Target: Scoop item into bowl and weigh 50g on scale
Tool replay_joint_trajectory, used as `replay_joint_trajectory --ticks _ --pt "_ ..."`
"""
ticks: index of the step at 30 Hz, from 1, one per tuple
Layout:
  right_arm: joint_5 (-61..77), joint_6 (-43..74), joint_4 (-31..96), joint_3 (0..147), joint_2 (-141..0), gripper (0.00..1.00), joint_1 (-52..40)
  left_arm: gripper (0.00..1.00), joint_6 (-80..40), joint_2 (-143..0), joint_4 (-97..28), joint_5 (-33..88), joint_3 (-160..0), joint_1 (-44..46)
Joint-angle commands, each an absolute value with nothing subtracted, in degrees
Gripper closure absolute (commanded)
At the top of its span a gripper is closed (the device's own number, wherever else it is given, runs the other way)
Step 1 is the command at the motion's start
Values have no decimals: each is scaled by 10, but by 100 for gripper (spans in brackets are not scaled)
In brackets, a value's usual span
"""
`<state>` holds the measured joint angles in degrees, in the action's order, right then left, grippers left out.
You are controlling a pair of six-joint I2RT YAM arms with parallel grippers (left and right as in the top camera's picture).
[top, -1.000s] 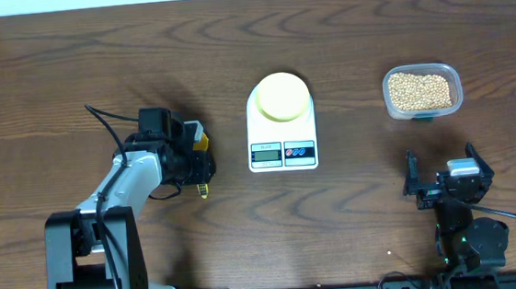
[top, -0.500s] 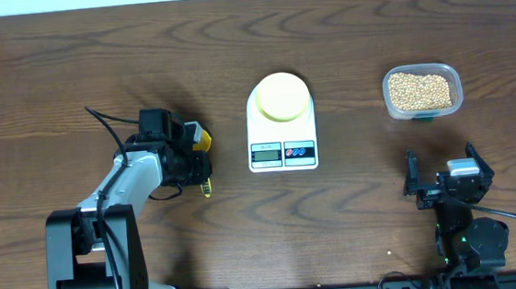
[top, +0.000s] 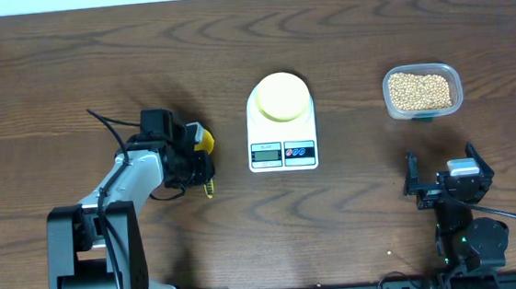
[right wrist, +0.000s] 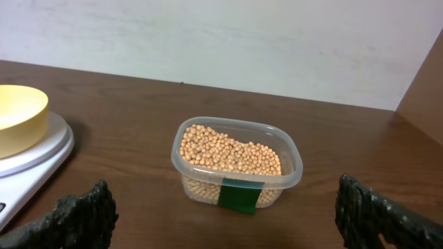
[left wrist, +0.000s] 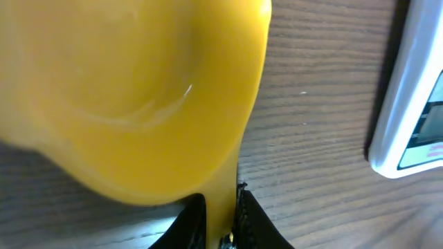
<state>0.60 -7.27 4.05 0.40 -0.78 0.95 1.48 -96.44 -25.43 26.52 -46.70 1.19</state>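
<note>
Beans [right wrist: 232, 153] in clear tub [right wrist: 297, 170], bowl [right wrist: 17, 114] on scale [right wrist: 50, 148]

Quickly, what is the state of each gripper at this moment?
Left gripper: shut on the handle of the yellow scoop.
Right gripper: open wide, holding nothing.

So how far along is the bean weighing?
Barely started. Done: the small pale yellow bowl sits on the white digital kitchen scale. In hand: the left pincer grips the bright yellow plastic scoop beside the scale. To do: the tan beans lie in the clear plastic tub and the bowl looks empty, so scooping and weighing remain.
</note>
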Motion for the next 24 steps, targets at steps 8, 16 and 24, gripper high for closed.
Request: replay_joint_trajectory --ticks 8,16,24 --pt "6 -74 43 3 -8 1 3 93 -28 -906 -260 281 -453 13" --pt "6 -74 43 3 -8 1 3 93 -190 -824 -256 281 -453 13" --pt "6 -74 43 3 -8 1 3 93 -316 -702 -128 394 -453 13"
